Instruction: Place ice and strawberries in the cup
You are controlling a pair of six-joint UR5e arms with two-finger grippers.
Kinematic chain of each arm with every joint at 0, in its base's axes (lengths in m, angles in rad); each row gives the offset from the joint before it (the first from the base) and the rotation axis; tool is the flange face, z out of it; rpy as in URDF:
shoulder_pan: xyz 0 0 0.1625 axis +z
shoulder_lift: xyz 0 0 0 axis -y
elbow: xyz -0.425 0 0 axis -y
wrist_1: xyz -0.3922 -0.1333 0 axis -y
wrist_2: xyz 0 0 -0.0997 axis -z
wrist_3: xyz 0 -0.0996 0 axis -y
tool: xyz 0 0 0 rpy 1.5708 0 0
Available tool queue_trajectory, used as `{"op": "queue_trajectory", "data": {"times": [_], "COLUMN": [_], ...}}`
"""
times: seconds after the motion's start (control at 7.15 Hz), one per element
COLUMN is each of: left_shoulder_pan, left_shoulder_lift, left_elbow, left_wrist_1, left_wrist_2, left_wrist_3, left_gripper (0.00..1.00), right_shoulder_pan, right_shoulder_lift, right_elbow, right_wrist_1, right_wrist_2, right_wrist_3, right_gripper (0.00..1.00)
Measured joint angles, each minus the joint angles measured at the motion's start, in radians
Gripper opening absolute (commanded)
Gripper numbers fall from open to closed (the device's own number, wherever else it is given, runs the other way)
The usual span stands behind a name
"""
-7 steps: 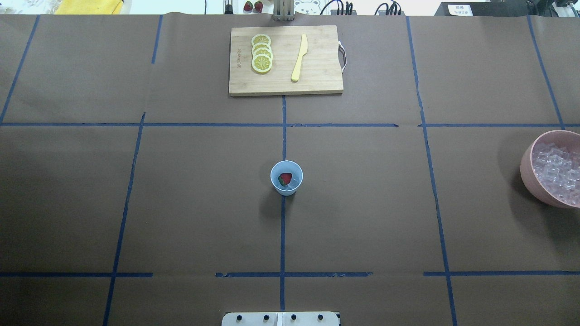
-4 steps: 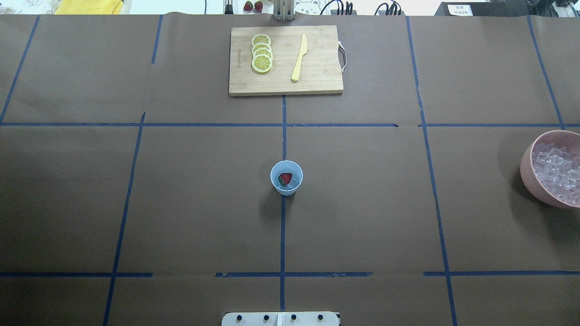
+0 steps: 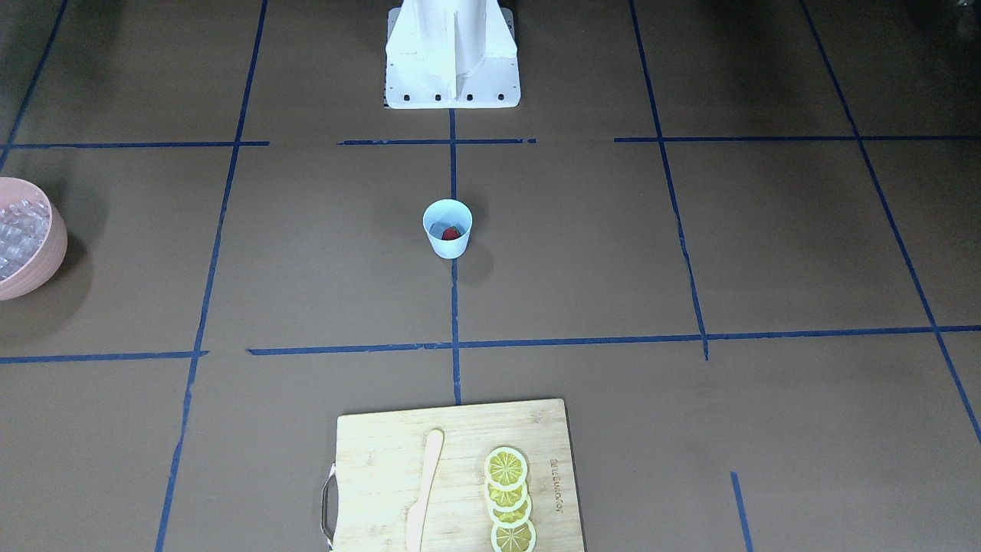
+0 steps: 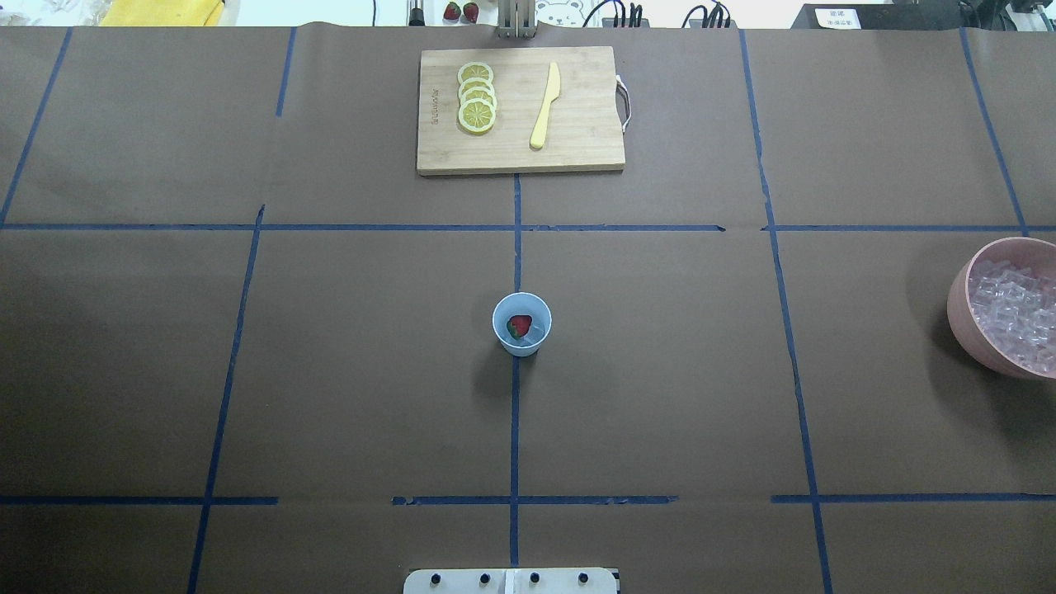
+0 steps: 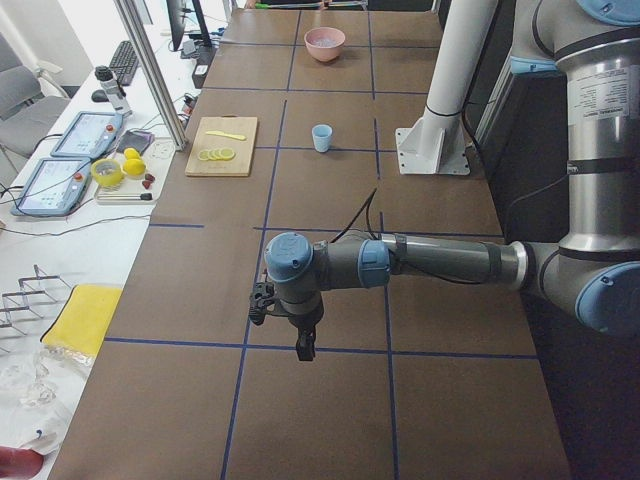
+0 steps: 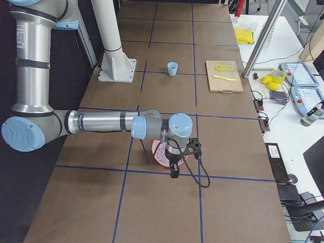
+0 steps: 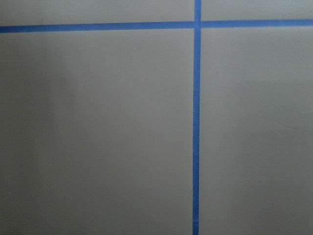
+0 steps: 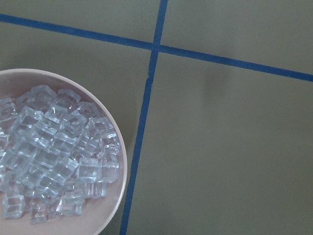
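The light blue cup [image 4: 521, 324] stands at the table's middle, on a blue tape line. It also shows in the front view [image 3: 447, 228]. Inside it lie a red strawberry [image 4: 519, 327] and a clear ice cube [image 4: 538, 332]. More ice [image 8: 54, 152] fills the pink bowl [image 4: 959, 309] at the right edge. My right gripper [image 6: 174, 172] hangs just to the right of that bowl, far from the cup. My left gripper [image 5: 304, 347] hangs over bare table at the far left end. Both grippers show only in the side views, so I cannot tell whether they are open or shut.
A wooden cutting board [image 4: 577, 148] at the far middle holds lemon slices [image 4: 477, 97] and a yellow knife [image 4: 545, 106]. Two more strawberries [image 4: 461, 11] lie beyond the far edge. The robot's white base [image 3: 452, 54] stands at the near edge.
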Motion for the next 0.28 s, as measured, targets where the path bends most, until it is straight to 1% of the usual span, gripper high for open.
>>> {"op": "queue_trajectory", "data": {"times": [0.28], "left_shoulder_pan": [0.001], "left_shoulder_lift": [-0.003], "left_elbow": [0.004], "left_wrist_1": [0.006], "left_wrist_2": [-0.002], "left_wrist_3": [0.026], "left_gripper": [1.00], "right_shoulder_pan": [0.000], "right_shoulder_lift": [-0.001], "right_elbow": [0.001], "right_wrist_1": [0.000], "right_wrist_2": [0.000], "right_wrist_3": [0.003], "right_gripper": [1.00]}}
